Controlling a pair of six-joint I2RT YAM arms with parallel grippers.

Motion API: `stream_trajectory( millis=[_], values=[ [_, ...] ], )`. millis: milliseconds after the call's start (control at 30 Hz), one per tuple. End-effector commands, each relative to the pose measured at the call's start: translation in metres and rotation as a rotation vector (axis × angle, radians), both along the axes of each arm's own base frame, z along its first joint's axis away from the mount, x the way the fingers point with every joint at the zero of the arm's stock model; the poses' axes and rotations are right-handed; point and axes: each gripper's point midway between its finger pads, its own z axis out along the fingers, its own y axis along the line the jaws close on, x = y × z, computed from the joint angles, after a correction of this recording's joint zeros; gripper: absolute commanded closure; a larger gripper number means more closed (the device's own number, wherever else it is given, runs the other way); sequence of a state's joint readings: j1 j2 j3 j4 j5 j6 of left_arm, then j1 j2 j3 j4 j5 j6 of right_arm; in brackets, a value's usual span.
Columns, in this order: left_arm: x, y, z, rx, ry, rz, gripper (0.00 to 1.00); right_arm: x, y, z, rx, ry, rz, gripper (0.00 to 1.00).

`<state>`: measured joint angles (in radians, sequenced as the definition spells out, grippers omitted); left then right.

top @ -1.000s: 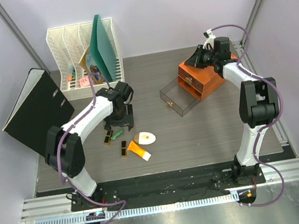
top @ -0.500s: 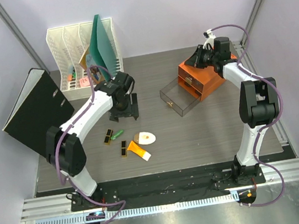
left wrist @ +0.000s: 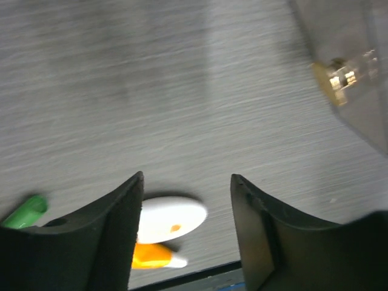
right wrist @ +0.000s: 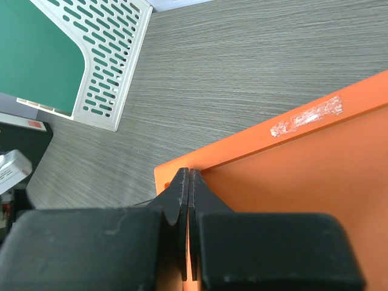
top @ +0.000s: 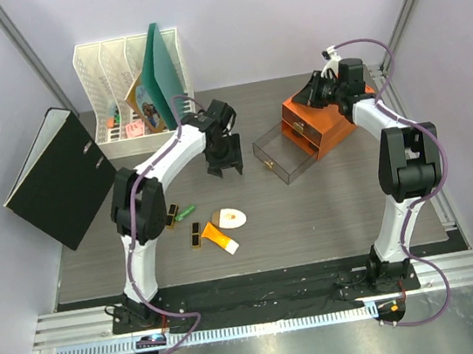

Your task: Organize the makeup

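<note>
The white oval compact (top: 229, 218) lay flat on the table (top: 329, 208) just beside the orange white-capped tube (top: 220, 238), probably light, rigid and slippery, best pinched across its narrow width, while the left gripper (left wrist: 186, 177) hung spread and empty and the right gripper (right wrist: 188, 179) sat pressed together atop the orange drawer box (top: 334, 119).

Left arm (top: 163, 157) stretched forward, left pincer (left wrist: 187, 182) parted (fingers (left wrist: 109, 242) down); right arm (top: 385, 125) extended, right pincer (right wrist: 189, 176) closed.

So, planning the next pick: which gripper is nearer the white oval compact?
Left. The left gripper hovers just beyond the compact; the right gripper is far off, at the orange box.
</note>
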<state>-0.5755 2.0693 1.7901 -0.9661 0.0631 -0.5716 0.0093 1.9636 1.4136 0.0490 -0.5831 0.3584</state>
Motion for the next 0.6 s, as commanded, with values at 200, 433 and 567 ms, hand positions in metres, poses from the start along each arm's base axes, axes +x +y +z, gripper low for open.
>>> stream_trajectory(
  millis=[200, 433, 567],
  values=[
    [0.038, -0.077, -0.009, -0.264, 0.044, 0.085, 0.55, -0.116, -0.019, -0.168, -0.148, 0.659, -0.033, 0.99],
    [0.048, -0.07, -0.003, -0.223, 0.014, 0.109, 0.48, -0.119, -0.018, -0.167, -0.147, 0.662, -0.024, 0.99],
    [0.042, -0.042, 0.01, -0.148, -0.024, 0.092, 0.38, -0.121, -0.018, -0.168, -0.146, 0.667, -0.023, 0.99]
  ],
)
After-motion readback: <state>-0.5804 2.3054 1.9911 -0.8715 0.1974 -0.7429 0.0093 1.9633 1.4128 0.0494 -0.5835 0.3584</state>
